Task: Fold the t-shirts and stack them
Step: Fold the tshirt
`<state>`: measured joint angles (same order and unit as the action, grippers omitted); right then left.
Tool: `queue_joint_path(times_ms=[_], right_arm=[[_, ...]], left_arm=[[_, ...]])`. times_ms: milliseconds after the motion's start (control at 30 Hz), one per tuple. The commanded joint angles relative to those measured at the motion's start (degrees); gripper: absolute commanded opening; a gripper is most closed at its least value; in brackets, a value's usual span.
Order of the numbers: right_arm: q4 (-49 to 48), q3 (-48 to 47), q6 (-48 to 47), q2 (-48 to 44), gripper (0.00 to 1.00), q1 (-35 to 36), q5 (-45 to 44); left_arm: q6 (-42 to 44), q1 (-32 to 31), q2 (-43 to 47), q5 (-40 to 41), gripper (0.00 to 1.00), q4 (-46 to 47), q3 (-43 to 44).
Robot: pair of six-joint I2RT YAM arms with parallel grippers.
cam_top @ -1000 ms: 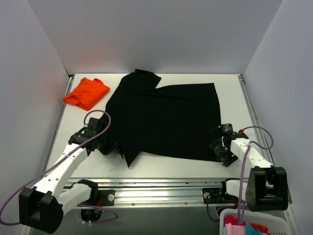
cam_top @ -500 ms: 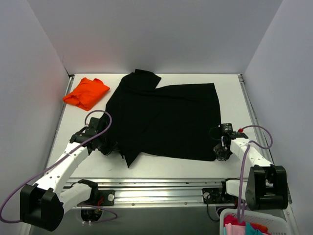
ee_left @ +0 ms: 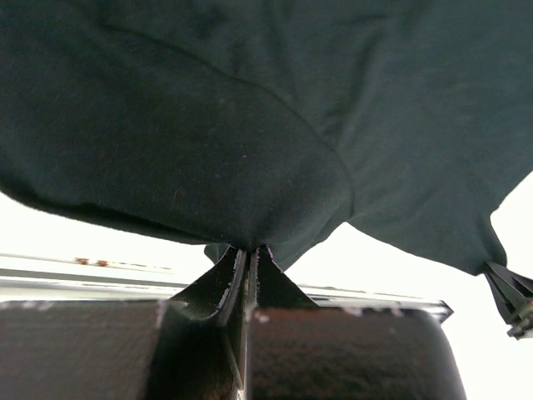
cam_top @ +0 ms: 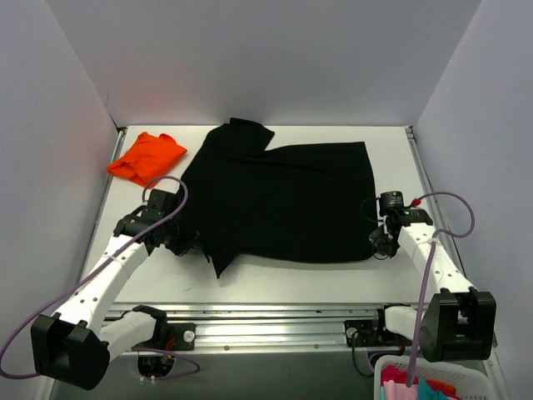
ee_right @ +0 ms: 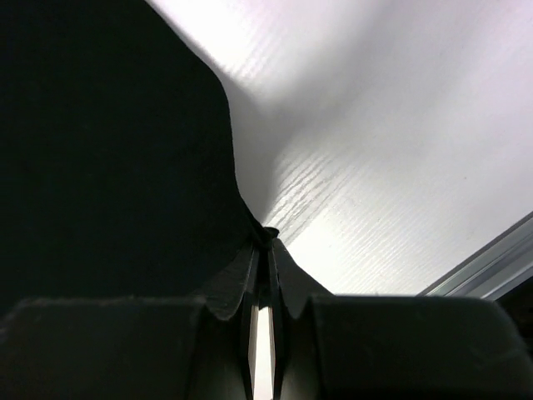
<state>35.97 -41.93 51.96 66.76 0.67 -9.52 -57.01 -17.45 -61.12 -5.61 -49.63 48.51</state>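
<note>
The black t-shirt [cam_top: 283, 200] lies spread across the middle of the white table [cam_top: 275, 279]. At its near left edge my left gripper [cam_top: 185, 243] is shut on the cloth; in the left wrist view the black t-shirt [ee_left: 250, 117] hangs lifted from the left gripper [ee_left: 250, 250]. My right gripper [cam_top: 376, 247] is shut on the shirt's near right corner, and the right wrist view shows the right gripper [ee_right: 268, 237] pinching the black t-shirt's [ee_right: 108, 158] hem. The orange t-shirt [cam_top: 146, 158] sits folded at the far left.
White walls enclose the table on three sides. A metal rail [cam_top: 266, 321] runs along the near edge. A white basket [cam_top: 425, 379] with coloured cloth stands off the table's near right corner.
My right gripper closed on the shirt's near right corner and pulled it slightly away from the near edge. My left gripper, still shut, lifted its edge a little farther back.
</note>
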Motion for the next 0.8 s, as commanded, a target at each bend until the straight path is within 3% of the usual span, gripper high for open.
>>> queue_joint_path(times_ms=[0, 300, 767], right_arm=[[5.52, -5.07, -1.86, 0.29, 0.00, -0.40, -3.58], [2.45, -14.66, -3.62, 9.08, 0.00, -0.40, -2.17], [-3.70, -33.91, -5.91, 28.59, 0.00, -3.04, -0.33]], left_arm=[[1.73, 0.75, -3.80, -2.47, 0.02, -1.96, 6.76], [4.80, 2.07, -18.74, -8.44, 0.02, -1.61, 23.00], [9.82, 3.74, -40.20, -9.69, 0.02, -1.35, 42.79]])
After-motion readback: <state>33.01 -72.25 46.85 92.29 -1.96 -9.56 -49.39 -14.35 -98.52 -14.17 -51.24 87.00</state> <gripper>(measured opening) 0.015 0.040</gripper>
